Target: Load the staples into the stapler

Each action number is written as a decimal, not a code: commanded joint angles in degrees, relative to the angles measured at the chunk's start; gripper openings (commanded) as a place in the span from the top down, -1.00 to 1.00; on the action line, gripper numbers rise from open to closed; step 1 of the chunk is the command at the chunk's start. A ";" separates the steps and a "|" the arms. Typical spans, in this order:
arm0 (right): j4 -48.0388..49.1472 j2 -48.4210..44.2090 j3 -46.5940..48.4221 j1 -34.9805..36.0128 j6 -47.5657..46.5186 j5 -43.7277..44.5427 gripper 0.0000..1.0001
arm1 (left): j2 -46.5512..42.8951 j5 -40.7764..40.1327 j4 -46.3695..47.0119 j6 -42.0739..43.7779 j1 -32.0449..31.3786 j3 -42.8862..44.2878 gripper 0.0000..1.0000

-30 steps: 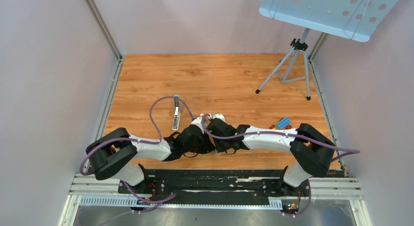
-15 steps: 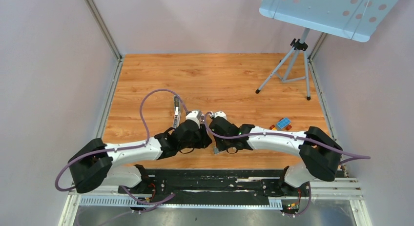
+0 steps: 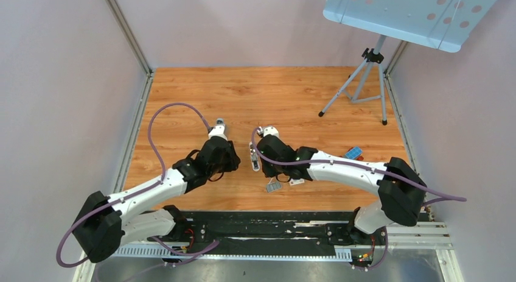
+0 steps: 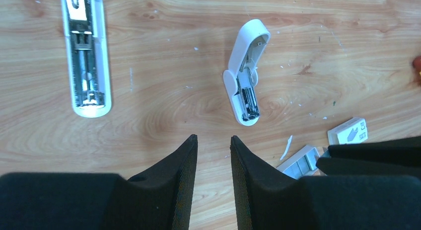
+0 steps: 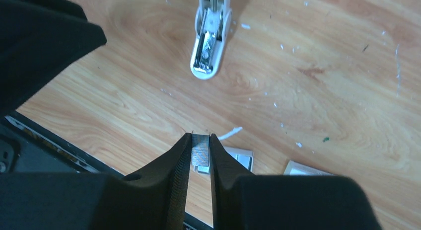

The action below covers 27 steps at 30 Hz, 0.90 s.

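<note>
The stapler [image 3: 255, 161] is small and white and lies open on the wood floor between my two grippers. Its metal channel shows in the left wrist view [image 4: 245, 76] and in the right wrist view [image 5: 211, 38]. My right gripper [image 5: 200, 136] is shut on the staples [image 5: 200, 151], a small grey ribbed strip held at the fingertips above the floor, short of the stapler. In the top view the right gripper [image 3: 269, 172] is just right of the stapler. My left gripper [image 4: 214, 138] is open and empty, hovering near the stapler's end, and sits left of it in the top view [image 3: 228, 166].
A longer white-and-silver stapler [image 4: 87, 61] lies open to the left, mostly under my left arm in the top view [image 3: 219, 121]. A white staple tray [image 3: 274, 186] and a small white box [image 3: 296, 182] lie near the front edge. A blue item [image 3: 352, 153] and a tripod [image 3: 365, 81] stand to the right.
Only the left gripper has drawn away from the middle. The left one has moved left and away, uncovering the small stapler. The right one still holds the staples.
</note>
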 commanded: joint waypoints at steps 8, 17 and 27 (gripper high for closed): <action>1.69 6.16 7.46 -0.58 3.69 7.34 0.55 | -19.13 -7.60 -19.05 6.53 1.00 4.83 -0.12; 4.07 12.78 11.50 -0.58 5.96 8.47 0.55 | -31.90 -0.91 -27.82 11.38 1.00 8.54 -0.99; 5.12 16.86 13.01 -0.67 5.60 10.16 0.56 | -34.43 -4.24 -32.30 18.52 1.00 12.62 -1.00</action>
